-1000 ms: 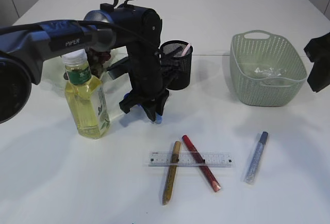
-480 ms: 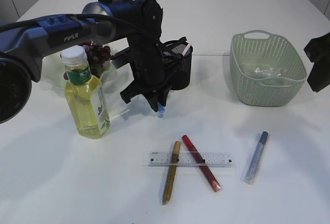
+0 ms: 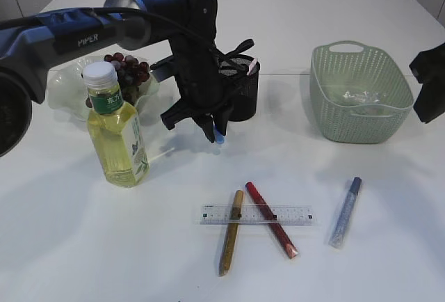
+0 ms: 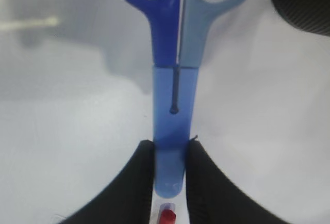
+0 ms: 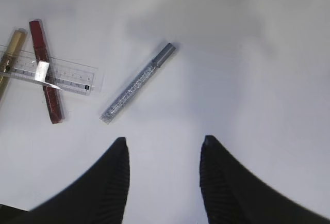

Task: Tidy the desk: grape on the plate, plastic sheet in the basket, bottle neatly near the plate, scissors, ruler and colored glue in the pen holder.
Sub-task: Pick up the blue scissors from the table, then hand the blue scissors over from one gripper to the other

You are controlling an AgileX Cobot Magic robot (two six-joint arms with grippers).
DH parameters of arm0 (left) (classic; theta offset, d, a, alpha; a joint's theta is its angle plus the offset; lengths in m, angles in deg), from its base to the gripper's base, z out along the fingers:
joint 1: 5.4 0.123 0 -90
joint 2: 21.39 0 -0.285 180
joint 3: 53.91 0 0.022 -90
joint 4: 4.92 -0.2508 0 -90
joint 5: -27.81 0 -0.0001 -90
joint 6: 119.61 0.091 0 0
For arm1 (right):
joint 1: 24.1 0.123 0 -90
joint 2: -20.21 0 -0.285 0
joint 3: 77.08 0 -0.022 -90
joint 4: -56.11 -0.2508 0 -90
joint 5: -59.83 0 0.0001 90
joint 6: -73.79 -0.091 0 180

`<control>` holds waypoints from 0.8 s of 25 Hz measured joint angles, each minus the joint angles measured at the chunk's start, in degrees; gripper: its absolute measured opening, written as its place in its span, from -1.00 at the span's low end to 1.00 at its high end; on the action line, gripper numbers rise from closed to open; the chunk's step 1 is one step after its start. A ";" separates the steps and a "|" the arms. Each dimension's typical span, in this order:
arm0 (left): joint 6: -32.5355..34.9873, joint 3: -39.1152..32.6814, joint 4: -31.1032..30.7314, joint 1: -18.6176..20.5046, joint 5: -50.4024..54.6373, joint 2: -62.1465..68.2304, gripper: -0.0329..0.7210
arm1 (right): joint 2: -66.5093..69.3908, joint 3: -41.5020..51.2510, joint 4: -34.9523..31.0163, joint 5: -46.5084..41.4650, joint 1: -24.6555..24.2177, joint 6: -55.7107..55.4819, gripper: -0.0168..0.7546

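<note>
Nearest me on the counter [image 3: 83, 246] lie the ruler [image 3: 257, 214], crossing over the gold glue [image 3: 230, 233] and the red glue [image 3: 271, 219], with the silver-blue glue [image 3: 345, 211] apart to their right. My right end effector [image 5: 162, 175] hangs spread and empty above that silver-blue stick, which lies just ahead of its fingertips. Further back stands the bottle [image 3: 115, 129], upright, close in front of the plate [image 3: 59, 86] where the grape [image 3: 125, 69] already rests. My left end effector [image 4: 169, 182] is pinching the blue scissors [image 4: 174, 74] by the blade end, handles pointing away from the wrist, lifted clear of the counter. The pen holder [image 3: 242, 97] stands just behind and to the right of that end effector, a pink handle showing inside. To do this well, I judge I should carry the scissors above the rim, hang them vertical and centred, then lower before letting go, so the cup doesn't tip. Furthest right, the basket [image 3: 358, 117] holds the plastic sheet [image 3: 360, 96].
</note>
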 joint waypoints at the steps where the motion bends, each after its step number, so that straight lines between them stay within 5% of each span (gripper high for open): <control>1: 0.13 0.00 0.00 0.00 0.00 -0.37 -0.57 | 0.00 0.00 0.00 0.00 0.00 0.00 -0.01; 20: 3.82 0.00 -1.10 0.00 0.48 -6.83 -0.56 | 0.00 0.00 0.00 0.00 0.00 0.10 -0.01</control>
